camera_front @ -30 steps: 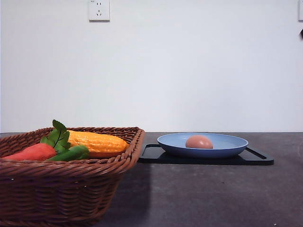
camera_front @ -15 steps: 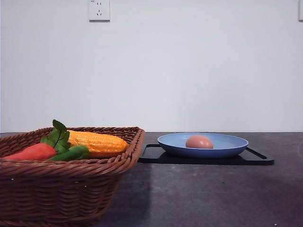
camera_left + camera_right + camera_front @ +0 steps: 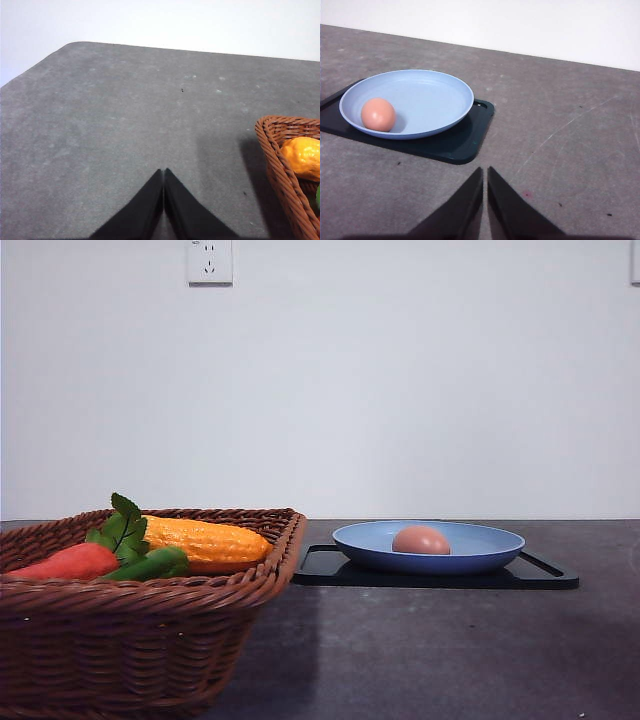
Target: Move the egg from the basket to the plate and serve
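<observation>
Egg (image 3: 421, 540) is seen lying in the plate (image 3: 495, 540), away from the basket (image 3: 150, 625).

On the left, a carrot (image 3: 65, 562) and corn cob (image 3: 205, 540) are kept in the basket. The plate is placed on a black tray (image 3: 545, 578). The left gripper (image 3: 163, 172) and right gripper (image 3: 485, 171) are closed, with nothing held.

Pinkish-brown egg (image 3: 421, 540) lying on its side inside light-blue round plate (image 3: 492, 547), left of centre. Brown woven wicker basket (image 3: 130, 640) upright on the surface, left of plate, apart.
</observation>
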`<state>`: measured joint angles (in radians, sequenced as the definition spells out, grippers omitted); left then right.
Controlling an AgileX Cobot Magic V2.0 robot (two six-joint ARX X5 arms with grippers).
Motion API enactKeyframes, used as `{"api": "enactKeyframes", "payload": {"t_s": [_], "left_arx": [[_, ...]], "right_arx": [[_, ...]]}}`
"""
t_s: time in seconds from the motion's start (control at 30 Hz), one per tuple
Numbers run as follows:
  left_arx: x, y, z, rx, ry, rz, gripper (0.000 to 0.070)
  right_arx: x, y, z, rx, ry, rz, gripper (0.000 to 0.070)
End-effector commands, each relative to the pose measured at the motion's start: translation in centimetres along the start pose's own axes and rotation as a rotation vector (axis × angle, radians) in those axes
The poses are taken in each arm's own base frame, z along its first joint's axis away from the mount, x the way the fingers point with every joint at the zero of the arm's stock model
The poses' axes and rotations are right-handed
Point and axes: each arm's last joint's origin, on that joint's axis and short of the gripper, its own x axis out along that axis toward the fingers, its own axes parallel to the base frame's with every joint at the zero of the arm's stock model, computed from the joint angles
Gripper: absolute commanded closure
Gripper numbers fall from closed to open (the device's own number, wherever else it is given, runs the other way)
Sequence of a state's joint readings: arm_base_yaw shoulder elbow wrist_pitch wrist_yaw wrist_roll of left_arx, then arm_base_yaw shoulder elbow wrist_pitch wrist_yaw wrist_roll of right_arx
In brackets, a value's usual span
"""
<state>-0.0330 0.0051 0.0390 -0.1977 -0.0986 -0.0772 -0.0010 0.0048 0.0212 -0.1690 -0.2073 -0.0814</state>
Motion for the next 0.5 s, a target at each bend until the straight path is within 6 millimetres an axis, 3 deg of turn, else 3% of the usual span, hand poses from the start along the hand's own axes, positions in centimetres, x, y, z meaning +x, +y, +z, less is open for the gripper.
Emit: {"api": "enactKeyframes", "payload": {"t_s": [0.0,0.47], "left_arx": [[0.19,0.04,-0.78,0.009,0.031,0.002,0.07],[0.19,0.04,-0.78,0.01,0.031,0.002,0.07]], "right_arx": [[0.07,-0.01,-0.12,-0.006,-0.006,0.0,0.07],[0.06,-0.01,-0.09,-0.007,-0.009,0.0,0.07]]}}
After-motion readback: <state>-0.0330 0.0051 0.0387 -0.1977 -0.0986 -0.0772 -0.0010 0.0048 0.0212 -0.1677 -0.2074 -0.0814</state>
